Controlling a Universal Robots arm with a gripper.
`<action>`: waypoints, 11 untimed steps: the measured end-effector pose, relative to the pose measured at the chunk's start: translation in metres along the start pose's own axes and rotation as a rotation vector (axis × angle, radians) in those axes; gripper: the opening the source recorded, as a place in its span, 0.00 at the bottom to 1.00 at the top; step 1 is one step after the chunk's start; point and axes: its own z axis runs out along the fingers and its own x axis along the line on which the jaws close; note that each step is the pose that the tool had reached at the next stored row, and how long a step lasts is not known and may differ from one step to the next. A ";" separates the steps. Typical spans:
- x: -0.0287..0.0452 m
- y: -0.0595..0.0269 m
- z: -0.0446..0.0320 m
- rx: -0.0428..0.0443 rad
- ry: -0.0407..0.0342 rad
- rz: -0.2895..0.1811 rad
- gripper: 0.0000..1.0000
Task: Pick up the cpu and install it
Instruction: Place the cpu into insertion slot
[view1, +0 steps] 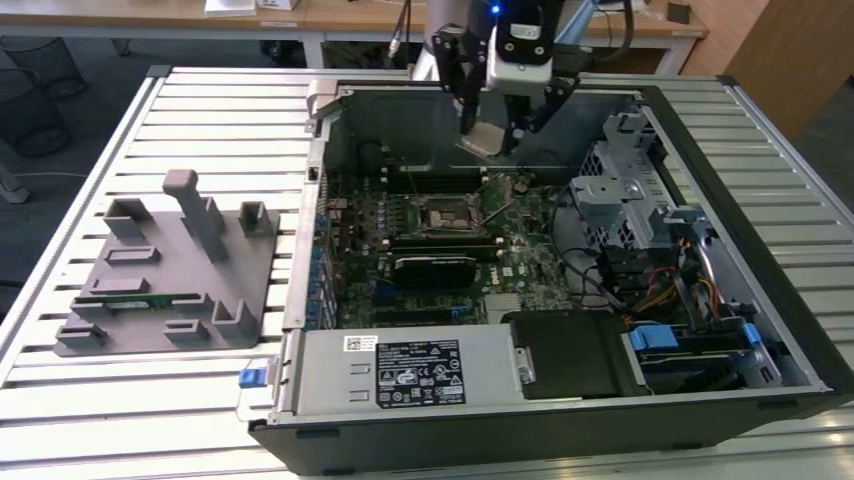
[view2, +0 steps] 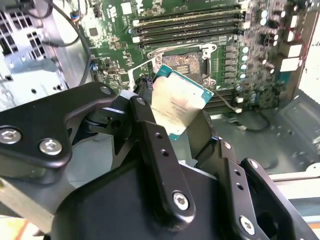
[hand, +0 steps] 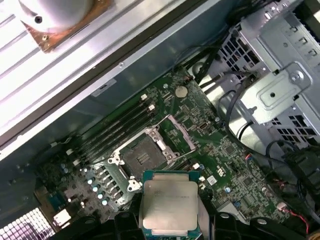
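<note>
In the exterior view, a grey holder (view1: 167, 275) sits on the bench (view1: 200, 110), at nine o'clock from the open computer case (view1: 561, 430). Over the case, the black fingers (view1: 467, 100) are closed on the cpu (view1: 490, 140), pinching its edges. The cpu hangs in the air, at one o'clock from the socket (view1: 437, 213).

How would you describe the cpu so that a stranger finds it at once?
Look inside the open black computer case, above its green motherboard. The black gripper there holds the cpu, a small flat square chip. Its plain silver-grey metal top sets it apart from the open silver socket frame fixed on the board.
</note>
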 end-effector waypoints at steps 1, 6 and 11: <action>0.0000 0.0000 0.0004 -0.0007 -0.0010 0.019 0.53; -0.0001 -0.0001 0.0022 -0.0035 -0.0058 0.109 0.53; -0.0001 -0.0002 0.0038 -0.0062 -0.0106 0.201 0.53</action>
